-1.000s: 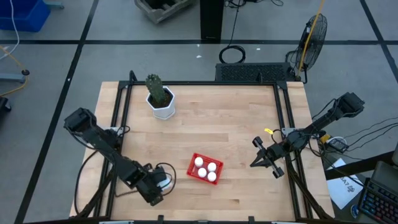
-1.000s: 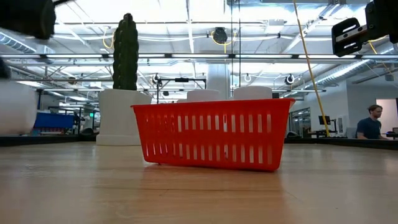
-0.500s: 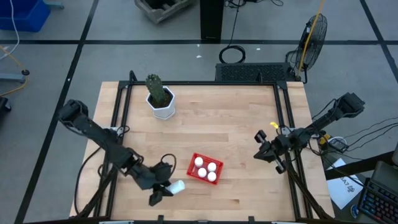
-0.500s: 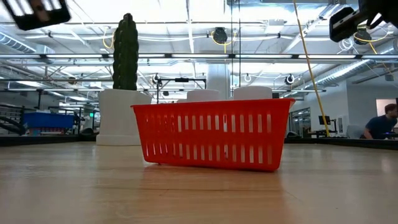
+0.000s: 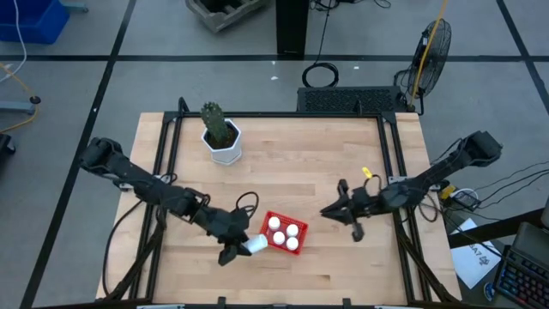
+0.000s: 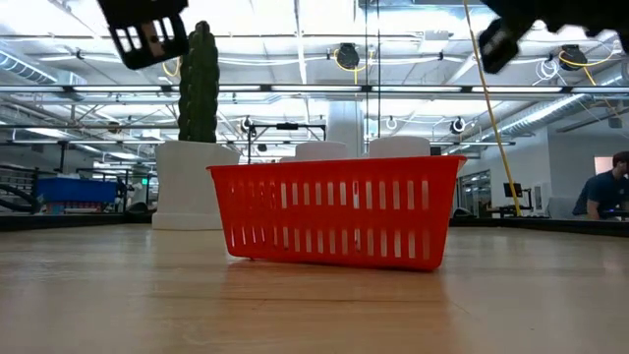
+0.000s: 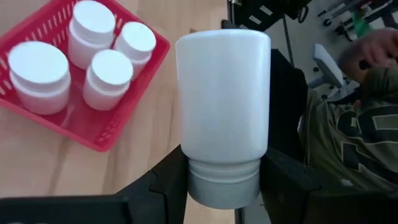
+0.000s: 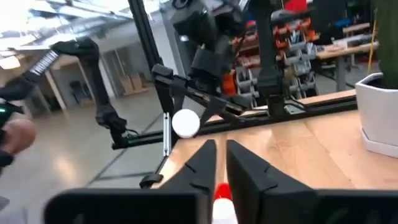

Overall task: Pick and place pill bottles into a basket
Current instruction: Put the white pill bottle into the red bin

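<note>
The red basket (image 5: 267,227) stands near the middle front of the table and holds several white pill bottles (image 5: 283,232); both also show in the left wrist view, the basket (image 7: 121,130) and the bottles (image 7: 93,37). My left gripper (image 5: 243,250) hovers just left of the basket, shut on another white pill bottle (image 5: 256,246). My right gripper (image 5: 331,210) hangs right of the basket with its fingers (image 8: 205,163) closed together and empty. In the low view the basket (image 6: 334,211) rests on its base, and both grippers are high above the table. My left gripper pinches the pill bottle between its two fingers at the shoulder just above the cap (image 7: 186,163), cap end toward the palm. The fingers come from the table's left and lie along the bottle. The bottle is lifted clear of the table, its base (image 7: 222,43) pointing toward the basket.
A white hexagonal pot with a green cactus (image 5: 225,142) stands at the far left of the table. Black frame rails (image 5: 167,146) run along the left and right table edges. A seated person (image 7: 348,130) is just beyond the near edge, and another person (image 6: 607,197) is far behind.
My left gripper has carried the pill bottle up from the near-left part of the table and toward the right, to the basket's left side. My right gripper has moved toward the table's left, closer to the basket.
</note>
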Action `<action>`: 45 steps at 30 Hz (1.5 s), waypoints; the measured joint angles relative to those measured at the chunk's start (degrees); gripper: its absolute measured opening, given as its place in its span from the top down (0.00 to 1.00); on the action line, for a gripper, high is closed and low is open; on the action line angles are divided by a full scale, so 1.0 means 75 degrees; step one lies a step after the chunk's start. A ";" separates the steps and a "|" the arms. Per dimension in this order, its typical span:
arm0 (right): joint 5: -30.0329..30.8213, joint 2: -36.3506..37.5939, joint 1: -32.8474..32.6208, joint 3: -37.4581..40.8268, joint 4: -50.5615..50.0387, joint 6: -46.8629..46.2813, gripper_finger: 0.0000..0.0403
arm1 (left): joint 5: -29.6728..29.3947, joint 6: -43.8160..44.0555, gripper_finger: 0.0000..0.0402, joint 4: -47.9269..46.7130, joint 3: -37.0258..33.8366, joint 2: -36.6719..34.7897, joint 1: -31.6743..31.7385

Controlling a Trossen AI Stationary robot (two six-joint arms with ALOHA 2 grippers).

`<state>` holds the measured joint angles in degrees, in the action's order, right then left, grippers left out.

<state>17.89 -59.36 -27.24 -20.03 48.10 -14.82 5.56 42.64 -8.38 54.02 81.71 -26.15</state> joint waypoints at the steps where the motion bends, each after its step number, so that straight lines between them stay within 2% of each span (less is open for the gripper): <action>1: -0.0010 -0.0259 0.0036 -0.0298 -0.0198 -0.0023 0.89 | 0.0078 -0.0066 0.59 0.0034 0.0000 0.0002 0.0078; 6: -0.0190 -0.1489 0.0317 -0.1594 -0.1126 -0.0147 0.65 | 0.0327 -0.0277 0.59 0.0417 0.0000 0.0003 0.0328; 11: -0.0811 -0.2680 0.0655 -0.2615 -0.1137 -0.0395 0.38 | 0.0340 -0.0408 0.59 0.0375 0.0000 0.0004 0.0384; 13: -0.0819 -0.3073 0.0726 -0.2907 -0.1137 -0.0392 0.31 | 0.0339 -0.0438 0.59 0.0358 0.0000 0.0003 0.0384; 16: -0.0821 -0.3629 0.0788 -0.3291 -0.1131 -0.0424 0.24 | 0.0312 -0.0489 0.59 0.0358 0.0000 0.0003 0.0384; 24: -0.0872 -0.4799 0.0834 -0.4330 -0.1134 -0.0262 0.25 | 0.0281 -0.0649 0.59 0.0344 0.0000 0.0003 0.0384; 32: -0.1608 -0.5455 0.0881 -0.5000 -0.1137 -0.0281 0.26 | 0.0453 -0.0681 0.59 0.0217 0.0000 0.0006 0.0324; 40: -0.1631 -0.5216 0.0679 -0.5001 -0.1582 -0.0074 0.27 | 0.0080 -0.0688 0.59 0.0122 0.0000 0.0009 0.0197; 45: -0.1618 -0.5056 0.0304 -0.5001 -0.1505 0.0262 0.27 | 0.0112 -0.0704 0.59 0.0102 0.0000 0.0009 0.0187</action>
<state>5.75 -97.28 -24.96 -57.54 36.81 -12.85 6.40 37.36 -7.62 54.02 81.78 -24.74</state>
